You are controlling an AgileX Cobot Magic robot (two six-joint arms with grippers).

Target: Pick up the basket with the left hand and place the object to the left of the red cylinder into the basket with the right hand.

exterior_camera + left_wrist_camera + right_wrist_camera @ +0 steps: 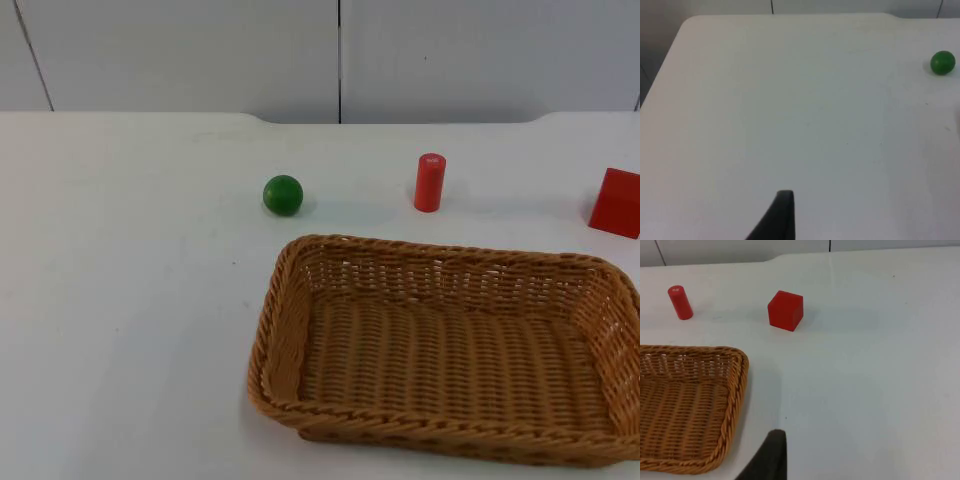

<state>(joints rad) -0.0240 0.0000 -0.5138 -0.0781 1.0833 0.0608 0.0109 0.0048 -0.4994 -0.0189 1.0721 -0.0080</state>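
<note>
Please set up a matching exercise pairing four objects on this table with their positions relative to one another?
Things:
1. green ball
2. red cylinder
3. red cube
4. wicker basket

Places:
A. standing upright between the other two small objects
B. right of the cylinder
C. nearest the camera, with nothing in it
D. left of the cylinder

Pairs: 1-D, 2-A, 3-B, 4-C

Wicker basket (738, 371) on table (870, 370); red cylinder (680, 302), red cube (785, 310) beyond.
</note>
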